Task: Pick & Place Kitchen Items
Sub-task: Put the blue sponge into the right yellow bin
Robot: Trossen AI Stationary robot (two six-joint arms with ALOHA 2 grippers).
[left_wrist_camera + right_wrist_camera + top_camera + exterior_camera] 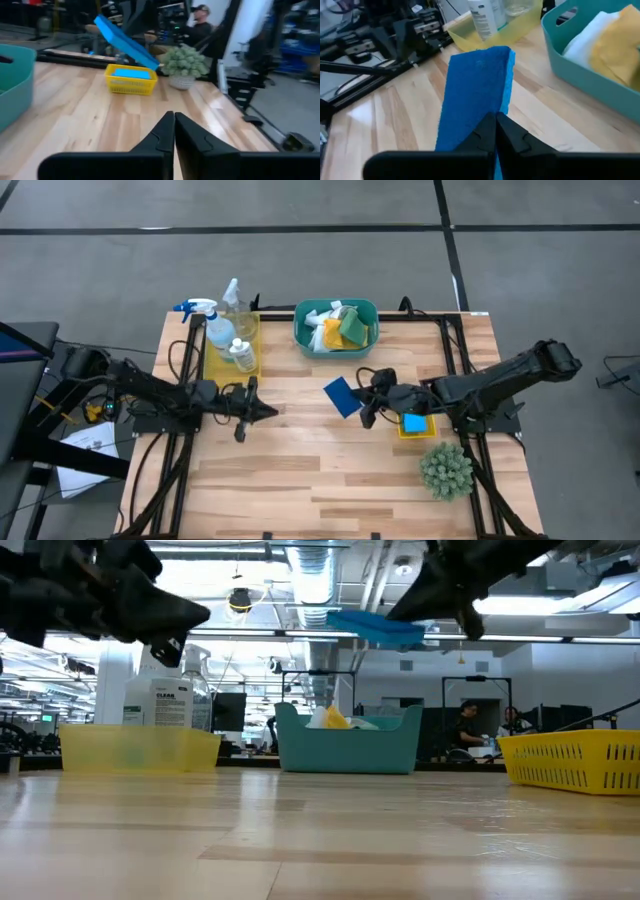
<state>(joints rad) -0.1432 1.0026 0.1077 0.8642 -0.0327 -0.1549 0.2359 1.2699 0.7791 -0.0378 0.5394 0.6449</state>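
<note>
My right gripper (364,404) is shut on a dark-blue sponge (342,396), held in the air above the table's middle; the sponge also shows in the low view (375,628). A light-blue sponge (414,423) lies in a small yellow tray (417,434) just right of it. White, yellow and green cloths (338,327) lie in the teal basin (300,330) at the far middle. A blue-trigger spray bottle (200,311), a clear bottle (235,305) and a small white bottle (241,354) stand in the yellow tray (250,365) at far left. My left gripper (268,412) is shut and empty, left of centre. My right gripper pinches the dark-blue sponge's near end (485,112) between its two fingers, across its flat faces. The fingers come slanting down from the table's right side. The sponge sticks out beyond the fingertips toward the left, tilted and lifted clear of the table.
A spiky green ball-shaped plant (446,470) stands at the near right. The table's near half (300,490) is bare wood. A person (466,730) sits in the room behind the table.
</note>
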